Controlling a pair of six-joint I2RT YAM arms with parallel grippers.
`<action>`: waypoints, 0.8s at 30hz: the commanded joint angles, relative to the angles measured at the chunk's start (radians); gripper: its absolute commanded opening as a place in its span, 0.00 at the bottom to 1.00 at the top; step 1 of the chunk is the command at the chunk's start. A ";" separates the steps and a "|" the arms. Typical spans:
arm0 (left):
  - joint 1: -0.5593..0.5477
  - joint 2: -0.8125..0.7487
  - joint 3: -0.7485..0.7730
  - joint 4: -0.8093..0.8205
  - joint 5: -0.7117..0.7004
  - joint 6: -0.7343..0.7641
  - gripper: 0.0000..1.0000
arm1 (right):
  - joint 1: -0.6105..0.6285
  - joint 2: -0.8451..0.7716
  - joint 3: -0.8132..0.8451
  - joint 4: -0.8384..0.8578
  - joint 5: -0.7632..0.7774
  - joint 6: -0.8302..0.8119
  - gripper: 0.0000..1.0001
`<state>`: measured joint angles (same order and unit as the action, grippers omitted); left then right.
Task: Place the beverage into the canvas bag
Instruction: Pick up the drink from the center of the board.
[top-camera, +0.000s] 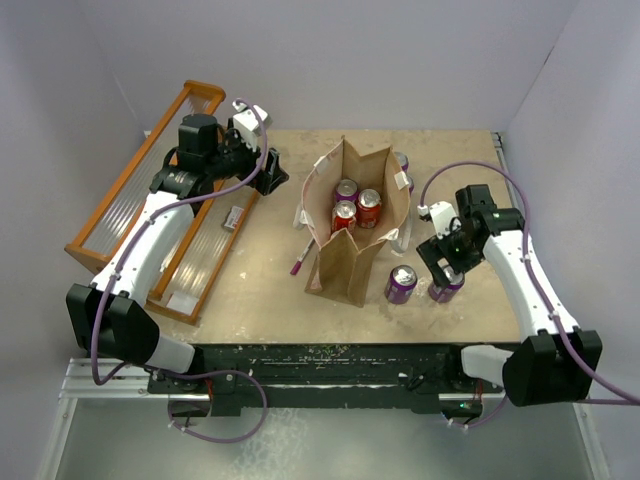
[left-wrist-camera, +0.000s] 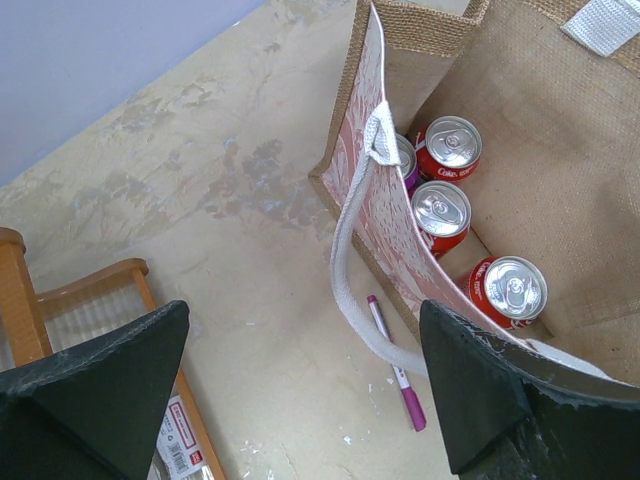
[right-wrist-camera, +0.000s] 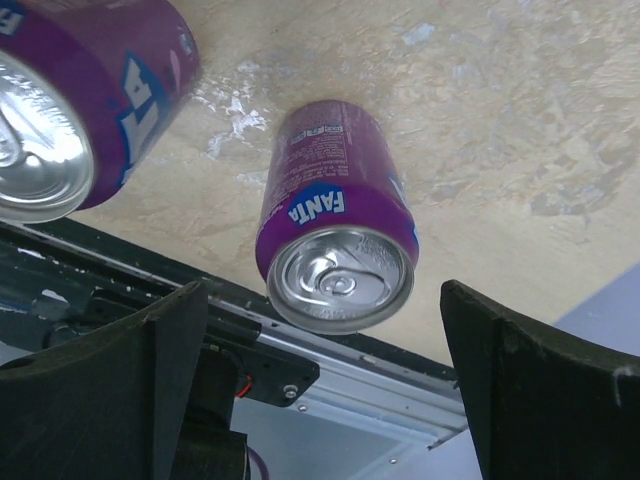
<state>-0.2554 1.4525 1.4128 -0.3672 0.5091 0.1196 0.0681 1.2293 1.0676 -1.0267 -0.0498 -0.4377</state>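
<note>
Fanta cans, purple, on table | Coke cans in canvas bag | left fingers spread | right fingers spread

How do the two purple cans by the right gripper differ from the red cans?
The purple cans read Fanta; the red cans look like Coke. The purple cans stand on the table outside the bag; the red cans sit inside it. The open right gripper straddles one purple can; no gripper holds a red one. All stand upright.

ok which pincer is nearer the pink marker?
Left. The left pincer is just beyond the pink marker, same side of the canvas bag; right pincer is across the bag.
</note>
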 joint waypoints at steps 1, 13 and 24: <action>0.004 -0.032 -0.004 0.024 0.011 -0.005 0.99 | -0.031 0.034 -0.032 0.037 -0.042 -0.034 0.98; 0.004 -0.025 0.000 0.033 0.016 0.000 0.99 | -0.089 0.101 -0.080 0.119 -0.090 -0.028 0.71; -0.015 -0.018 0.006 0.063 0.064 -0.008 1.00 | -0.097 0.044 0.182 0.030 -0.105 0.031 0.24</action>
<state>-0.2562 1.4525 1.4090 -0.3588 0.5247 0.1162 -0.0238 1.3396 1.0294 -0.9607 -0.1215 -0.4503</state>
